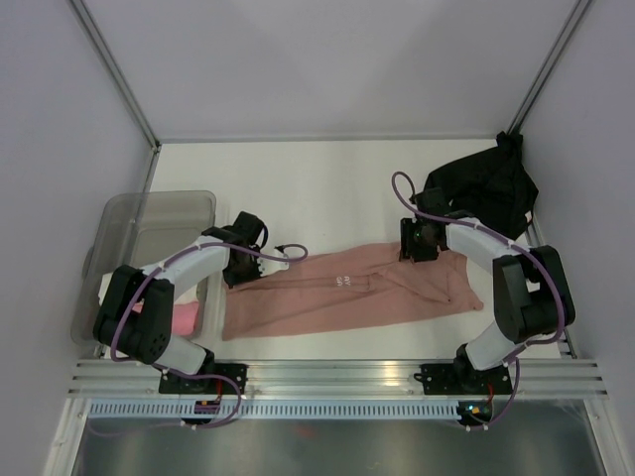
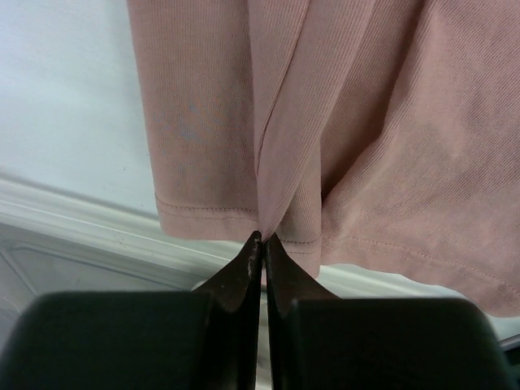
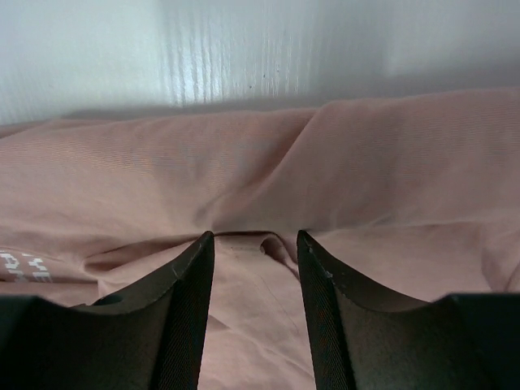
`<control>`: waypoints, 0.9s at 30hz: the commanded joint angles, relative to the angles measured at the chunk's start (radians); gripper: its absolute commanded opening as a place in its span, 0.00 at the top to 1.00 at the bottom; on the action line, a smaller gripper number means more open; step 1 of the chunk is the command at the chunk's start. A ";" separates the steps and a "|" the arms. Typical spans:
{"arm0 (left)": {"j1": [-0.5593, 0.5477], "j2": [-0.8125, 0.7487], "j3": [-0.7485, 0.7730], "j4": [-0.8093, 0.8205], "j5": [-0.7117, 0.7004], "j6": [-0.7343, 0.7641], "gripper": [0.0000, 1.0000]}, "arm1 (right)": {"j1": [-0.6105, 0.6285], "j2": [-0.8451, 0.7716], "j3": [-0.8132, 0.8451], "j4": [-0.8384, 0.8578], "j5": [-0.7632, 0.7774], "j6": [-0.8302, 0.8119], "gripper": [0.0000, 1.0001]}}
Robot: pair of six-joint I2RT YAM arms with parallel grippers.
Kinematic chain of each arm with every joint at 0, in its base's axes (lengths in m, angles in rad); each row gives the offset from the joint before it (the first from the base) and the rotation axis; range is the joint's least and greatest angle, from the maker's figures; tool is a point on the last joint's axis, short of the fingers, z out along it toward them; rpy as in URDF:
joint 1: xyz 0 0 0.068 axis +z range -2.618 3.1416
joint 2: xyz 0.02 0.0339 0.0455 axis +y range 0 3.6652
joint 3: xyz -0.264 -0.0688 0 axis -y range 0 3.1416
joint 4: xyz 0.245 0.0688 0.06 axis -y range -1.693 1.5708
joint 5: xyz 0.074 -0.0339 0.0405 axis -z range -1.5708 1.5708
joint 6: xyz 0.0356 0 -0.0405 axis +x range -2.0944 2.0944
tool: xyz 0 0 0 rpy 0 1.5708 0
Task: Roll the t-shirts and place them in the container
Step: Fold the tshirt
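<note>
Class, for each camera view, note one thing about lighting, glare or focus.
Top external: even light, soft shadows, black t-shirt loses detail. Left wrist: salmon-pink t-shirt ribbing sharp, left gripper dark and soft. Right wrist: glare streaks the white surface behind, right gripper shadowed.

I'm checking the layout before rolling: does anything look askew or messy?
The salmon-pink t-shirt is folded into a strip but lies slanted and wrinkled, its right end splayed. The black t-shirt sits crumpled in the far right corner. Nothing looks spilled or damaged.

Salmon-pink t-shirt (image 1: 347, 293), white print, folded into a long band, flat across mid table (image 1: 298, 178). Black t-shirt (image 1: 486, 188), crumpled heap, far right corner.
</note>
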 commanded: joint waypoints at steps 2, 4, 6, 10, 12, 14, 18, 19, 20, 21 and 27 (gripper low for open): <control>-0.002 0.014 0.031 0.006 -0.016 -0.028 0.92 | -0.001 0.034 -0.047 0.057 -0.048 -0.018 0.49; -0.004 0.014 0.034 0.006 -0.015 -0.026 0.92 | -0.001 0.026 -0.058 0.060 -0.061 -0.024 0.49; -0.002 0.017 0.038 0.008 -0.015 -0.026 0.92 | -0.001 0.015 -0.067 0.064 -0.078 -0.029 0.52; -0.004 0.028 0.042 0.008 -0.018 -0.026 0.92 | -0.001 -0.012 -0.081 0.073 -0.117 -0.018 0.70; -0.004 0.032 0.048 0.006 -0.019 -0.026 0.92 | -0.001 -0.028 -0.088 0.074 -0.134 -0.010 0.79; -0.004 0.034 0.053 0.006 -0.019 -0.026 0.92 | -0.003 -0.051 -0.096 0.065 -0.135 -0.007 0.85; -0.004 0.032 0.053 0.008 -0.024 -0.026 0.92 | -0.001 -0.101 -0.105 0.035 -0.129 -0.004 0.92; -0.004 0.032 0.053 0.006 -0.026 -0.024 0.92 | -0.001 -0.121 -0.111 0.024 -0.132 -0.007 0.92; -0.004 0.031 0.053 0.006 -0.026 -0.024 0.92 | -0.001 -0.131 -0.114 0.024 -0.141 -0.007 0.93; -0.004 0.032 0.053 0.006 -0.026 -0.026 0.93 | -0.001 -0.138 -0.121 0.025 -0.167 -0.007 0.95; -0.004 0.032 0.056 0.008 -0.029 -0.026 0.93 | 0.031 -0.213 -0.168 0.022 -0.203 0.007 0.99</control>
